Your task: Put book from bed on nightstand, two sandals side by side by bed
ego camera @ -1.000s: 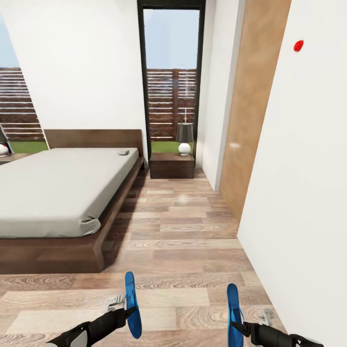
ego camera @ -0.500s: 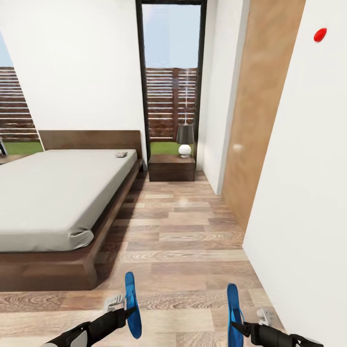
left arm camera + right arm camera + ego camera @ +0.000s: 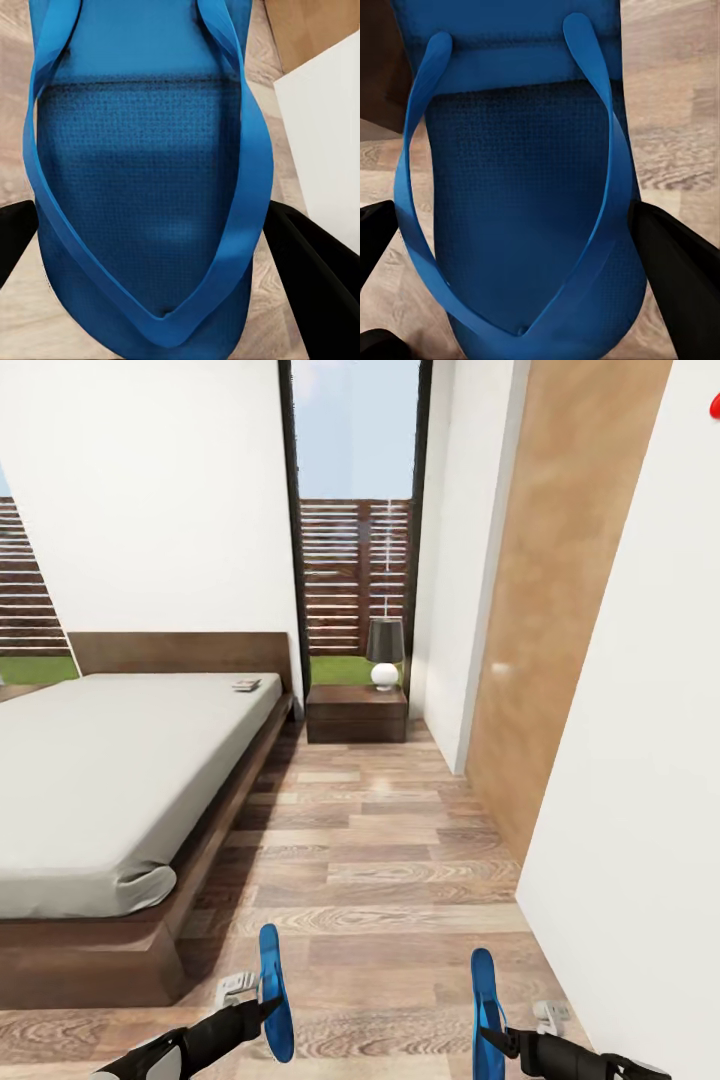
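Both sets of jaws were clamped on blue sandals, the left gripper point(image 3: 262, 1008) holding one sandal point(image 3: 274, 990) on edge and the right gripper point(image 3: 492, 1040) holding the second sandal point(image 3: 486, 1000) the same way above the wood-plank floor point(image 3: 380, 860). Ahead, open floor ran between the bed point(image 3: 110, 770) and a white wall point(image 3: 640, 790) to one nightstand point(image 3: 356, 714) carrying one lamp point(image 3: 384, 650), with a tall window point(image 3: 357, 510) behind. One book point(image 3: 244, 684) lay on the mattress near the headboard point(image 3: 180, 653).

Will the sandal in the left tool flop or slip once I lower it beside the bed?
The sandal held on edge by the left tool stays straight, so probably fairly stiff. Its textured footbed suggests decent grip. Being flat and thin, it likely tips over if released on edge.
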### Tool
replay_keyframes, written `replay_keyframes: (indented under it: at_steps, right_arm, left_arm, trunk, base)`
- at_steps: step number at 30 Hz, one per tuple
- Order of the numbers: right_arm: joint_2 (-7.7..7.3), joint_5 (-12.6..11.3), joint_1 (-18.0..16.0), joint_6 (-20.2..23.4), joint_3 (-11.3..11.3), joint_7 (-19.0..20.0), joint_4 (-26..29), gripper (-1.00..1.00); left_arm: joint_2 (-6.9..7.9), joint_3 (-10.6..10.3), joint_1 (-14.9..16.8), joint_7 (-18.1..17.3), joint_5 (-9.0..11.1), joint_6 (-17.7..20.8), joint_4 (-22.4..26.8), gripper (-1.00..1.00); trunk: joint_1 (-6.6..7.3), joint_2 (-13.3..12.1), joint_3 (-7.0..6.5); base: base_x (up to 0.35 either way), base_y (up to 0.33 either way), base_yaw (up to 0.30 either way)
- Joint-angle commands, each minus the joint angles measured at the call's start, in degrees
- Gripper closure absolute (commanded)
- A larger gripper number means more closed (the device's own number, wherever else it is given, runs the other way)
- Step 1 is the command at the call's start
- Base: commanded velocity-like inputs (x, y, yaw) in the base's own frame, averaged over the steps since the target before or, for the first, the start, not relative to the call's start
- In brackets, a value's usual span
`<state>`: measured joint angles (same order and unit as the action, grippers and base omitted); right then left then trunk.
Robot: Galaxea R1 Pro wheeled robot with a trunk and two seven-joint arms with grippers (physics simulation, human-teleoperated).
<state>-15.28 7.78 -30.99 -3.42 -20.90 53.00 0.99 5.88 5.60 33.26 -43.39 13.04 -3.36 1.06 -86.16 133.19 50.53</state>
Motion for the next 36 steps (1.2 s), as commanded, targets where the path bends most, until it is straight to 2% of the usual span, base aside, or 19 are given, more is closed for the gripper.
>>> replay_keyframes:
  at_steps: [1, 36]
  right_arm:
    - [-0.01, 0.57, -0.04, -0.36, -0.56, 0.1, -0.02, 1.0]
    - [-0.01, 0.63, -0.04, -0.36, -0.56, 0.08, -0.02, 1.0]
  left_arm:
    - [0.01, 0.55, 0.05, -0.2, -0.3, -0.24, -0.09, 1.0]
    - [-0.08, 0.55, 0.05, -0.19, -0.3, -0.31, -0.09, 1.0]
  trunk:
    - [-0.02, 0.02, 0.06]
    - [-0.02, 0.02, 0.06]
  base:
    - [0.323, 0.0, 0.0]
    - [0.323, 0.0, 0.0]
